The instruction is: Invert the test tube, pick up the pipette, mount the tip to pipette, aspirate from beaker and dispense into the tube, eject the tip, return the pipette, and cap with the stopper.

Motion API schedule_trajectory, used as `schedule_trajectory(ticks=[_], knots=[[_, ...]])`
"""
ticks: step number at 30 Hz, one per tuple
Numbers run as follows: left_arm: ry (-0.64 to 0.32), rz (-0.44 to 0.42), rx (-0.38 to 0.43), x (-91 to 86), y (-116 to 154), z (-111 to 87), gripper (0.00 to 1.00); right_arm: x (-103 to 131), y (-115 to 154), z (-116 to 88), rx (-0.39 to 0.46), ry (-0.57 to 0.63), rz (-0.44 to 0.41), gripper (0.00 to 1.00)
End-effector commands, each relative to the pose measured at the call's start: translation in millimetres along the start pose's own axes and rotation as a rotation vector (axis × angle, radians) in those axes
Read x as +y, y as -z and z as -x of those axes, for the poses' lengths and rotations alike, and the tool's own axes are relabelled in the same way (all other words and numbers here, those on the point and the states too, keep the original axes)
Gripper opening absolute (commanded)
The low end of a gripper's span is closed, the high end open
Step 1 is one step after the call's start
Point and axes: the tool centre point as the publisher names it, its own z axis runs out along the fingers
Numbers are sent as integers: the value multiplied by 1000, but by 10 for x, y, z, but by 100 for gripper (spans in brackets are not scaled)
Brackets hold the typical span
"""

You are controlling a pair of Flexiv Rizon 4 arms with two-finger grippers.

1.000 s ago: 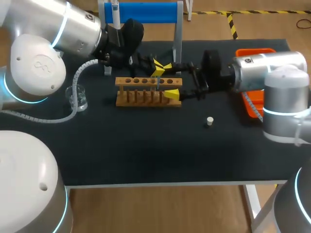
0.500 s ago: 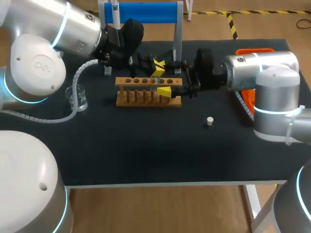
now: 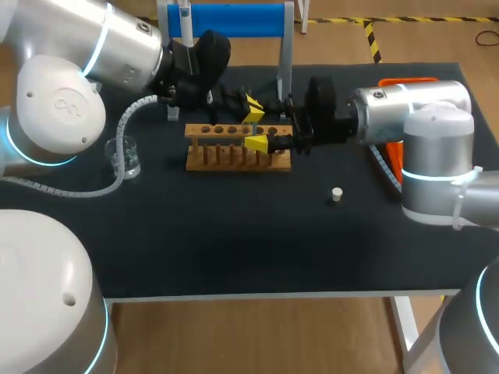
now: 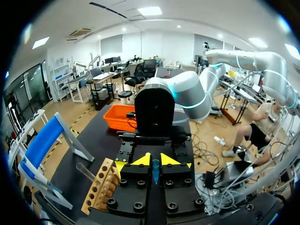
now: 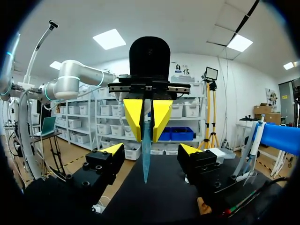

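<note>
A clear bluish pipette tip (image 5: 146,159) hangs point-down above the wooden rack (image 3: 234,156), and my left gripper (image 3: 253,107) is shut on its upper end. In the left wrist view the pipette tip sits between that gripper's (image 4: 155,160) yellow tips. My right gripper (image 3: 259,142) comes in from the right, level with the pipette tip's lower part. In the right wrist view its fingers (image 5: 112,150) stand open on either side of the pipette tip, with a gap at each side. The left gripper (image 5: 147,117) faces it from above.
A glass beaker (image 3: 125,156) stands left of the rack. A small white stopper (image 3: 337,194) lies on the black mat right of the middle. An orange tray (image 3: 409,84) sits behind my right arm. The blue stand (image 3: 234,19) with the pipette (image 3: 185,14) is at the back.
My right arm has moved left until its fingers straddle the pipette tip, and they have drawn somewhat closer together. The left arm and the pipette tip have stayed still.
</note>
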Motion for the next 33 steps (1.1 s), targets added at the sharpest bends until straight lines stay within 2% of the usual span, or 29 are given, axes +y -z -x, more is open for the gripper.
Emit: schedule_trajectory(ticks=[1,16,17,18,19,28,29,30,33], knots=[[1,5,3,-6,15,3,0,1,9,7,7,1,1,63],[1,5,3,-6,15,3,0,35,33,-32,22,6,8,29],[1,5,3,-6,15,3,0,36,33,-33,23,6,8,24],[1,5,3,-6,15,3,0,37,33,-34,24,6,7,8],[1,5,3,-6,15,3,0,37,33,-34,25,6,7,0],[1,5,3,-6,15,3,0,35,35,-38,29,4,6,0],[1,5,3,-6,15,3,78,34,39,-38,29,4,7,0],[1,5,3,-6,15,3,100,32,52,-42,28,4,7,0],[1,5,3,-6,15,3,100,27,96,-65,29,5,7,0]])
